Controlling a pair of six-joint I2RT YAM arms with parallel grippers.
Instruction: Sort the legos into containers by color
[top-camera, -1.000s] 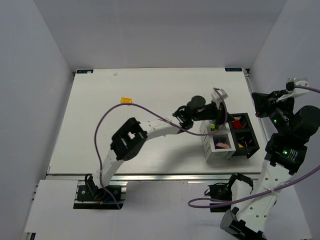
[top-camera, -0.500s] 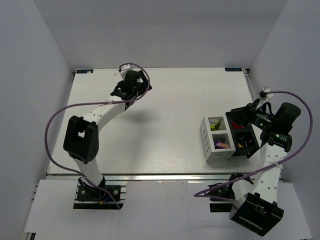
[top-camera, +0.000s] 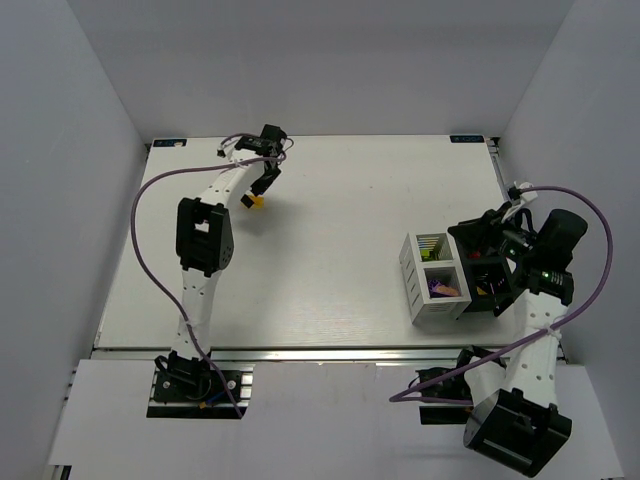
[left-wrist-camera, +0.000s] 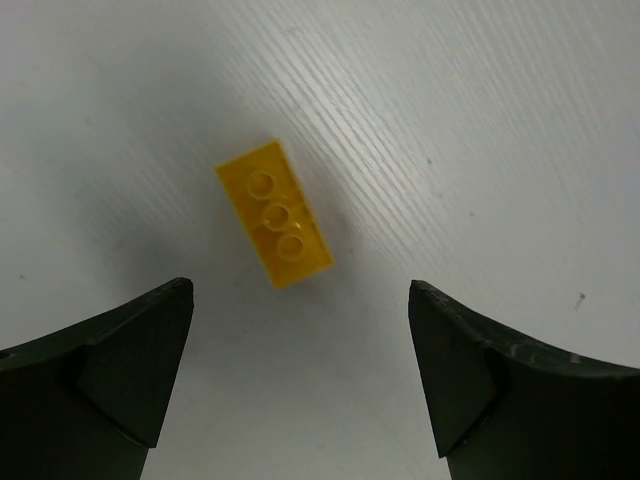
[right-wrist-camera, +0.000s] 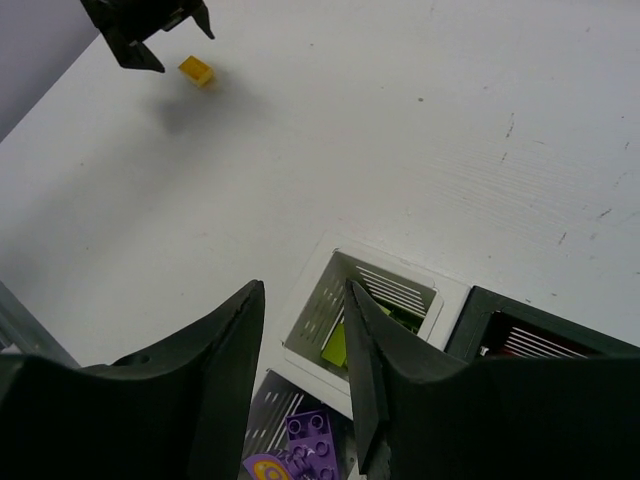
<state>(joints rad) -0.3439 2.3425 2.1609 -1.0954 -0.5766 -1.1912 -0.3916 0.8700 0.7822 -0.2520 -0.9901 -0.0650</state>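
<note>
A yellow lego (left-wrist-camera: 275, 213) lies flat on the white table, alone at the back left (top-camera: 256, 201). My left gripper (left-wrist-camera: 300, 292) hovers just above it, open wide and holding nothing; the top view shows this gripper (top-camera: 263, 183) just beyond the brick. The containers (top-camera: 418, 272) stand at the right. One white compartment holds a lime green lego (right-wrist-camera: 337, 345), the other a purple piece (right-wrist-camera: 315, 435). My right gripper (right-wrist-camera: 300, 295) hangs over the containers (right-wrist-camera: 330, 268), its jaws partly apart and empty. It covers part of the black compartments (top-camera: 497, 297).
White walls enclose the table on the left, back and right. The left arm (top-camera: 203, 235) stretches up the left side with its purple cable looping beside it. The right arm (top-camera: 545, 270) leans in from the right edge.
The left arm swung from the containers to the back left, over the yellow lego, and its gripper opened. The right arm came over the containers with its jaws parted.
</note>
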